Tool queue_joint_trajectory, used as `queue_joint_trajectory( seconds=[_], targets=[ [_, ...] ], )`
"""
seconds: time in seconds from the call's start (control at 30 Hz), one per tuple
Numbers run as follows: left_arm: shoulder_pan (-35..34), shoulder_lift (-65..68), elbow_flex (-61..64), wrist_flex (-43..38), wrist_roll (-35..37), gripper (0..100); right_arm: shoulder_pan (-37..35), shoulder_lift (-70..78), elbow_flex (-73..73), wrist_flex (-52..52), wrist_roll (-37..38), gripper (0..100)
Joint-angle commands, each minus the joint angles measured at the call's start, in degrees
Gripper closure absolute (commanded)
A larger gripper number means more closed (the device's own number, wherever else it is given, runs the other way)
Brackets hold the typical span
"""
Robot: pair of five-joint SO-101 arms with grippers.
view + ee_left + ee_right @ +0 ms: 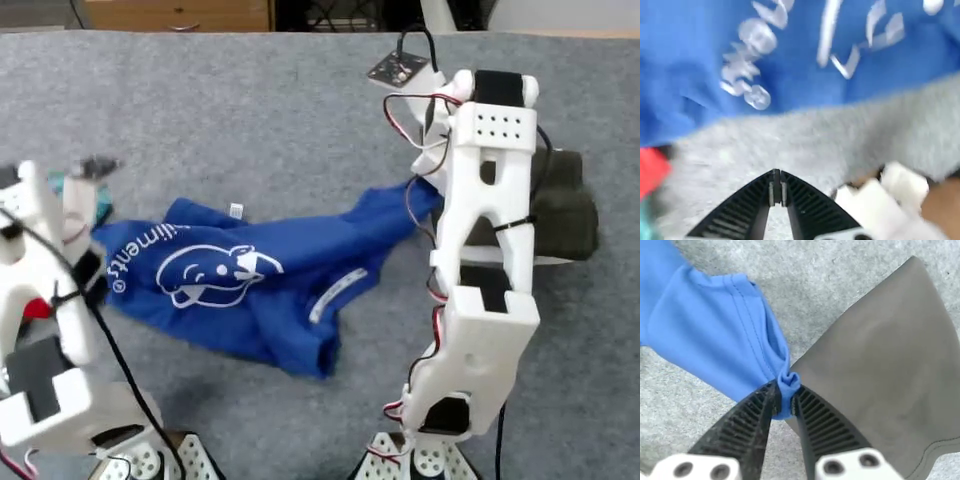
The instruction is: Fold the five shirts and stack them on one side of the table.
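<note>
From above, the blue shirt (240,280) lay crumpled on the grey table (250,110) between my arms. My left gripper (776,187) hung pinched together, empty, just off its printed edge. My right gripper (784,400) clamped a bunched hem beside the dark shirt (880,365), probably to pull it flat.

Your table (570,400) is covered edge to edge in a grey, felt-like cloth (250,100) under even light, with only soft shadows. Past its far edge you have a wooden cabinet (180,14) towards one corner, a dark gap (340,12) beside it, and something pale and white (545,12) towards the other.
</note>
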State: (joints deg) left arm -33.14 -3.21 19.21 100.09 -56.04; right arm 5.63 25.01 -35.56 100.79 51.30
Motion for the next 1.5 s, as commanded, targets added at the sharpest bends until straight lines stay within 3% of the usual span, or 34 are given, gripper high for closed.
queue_joint_trajectory(
  seconds=[0.0,0.1,0.17,0.27,0.43,0.53,0.67,0.83,0.93,1.17,1.47],
  targets=[
    [-2.0,-6.4,6.4,0.9,-9.8,97,-0.4,-3.5,0.0,0.1,0.5,98.4],
    [2.4,-10.6,2.6,0.6,-7.0,97,-0.4,-3.5,0.0,0.1,0.5,98.4],
    [7.5,-11.7,-4.6,-0.4,1.4,97,-0.6,-3.5,0.0,0.1,0.5,98.4],
    [15.3,-9.7,-15.3,-7.6,21.9,97,-0.8,-3.5,0.1,0.1,0.5,98.4],
    [21.8,4.7,-25.5,-19.3,57.3,97,-0.8,-3.5,0.1,0.1,0.5,98.4],
    [24.2,17.0,-31.4,-19.3,70.2,97,-0.8,-3.5,0.1,0.1,0.5,98.4],
    [25.8,30.5,-41.5,-16.6,77.0,96,-0.9,-3.5,0.1,0.1,0.5,98.4],
    [27.0,42.4,-59.5,-11.1,88.2,80,-0.9,-3.5,0.1,0.1,0.5,98.4],
    [26.8,48.0,-69.5,-8.9,93.4,80,-1.0,-3.4,0.1,0.1,0.5,98.4],
    [26.9,57.8,-88.2,-3.5,94.7,87,-1.2,-3.4,0.1,0.0,0.5,98.4],
    [26.9,63.8,-90.7,0.8,94.8,87,-1.2,-0.9,-0.4,-0.7,0.4,98.4]
  ],
)
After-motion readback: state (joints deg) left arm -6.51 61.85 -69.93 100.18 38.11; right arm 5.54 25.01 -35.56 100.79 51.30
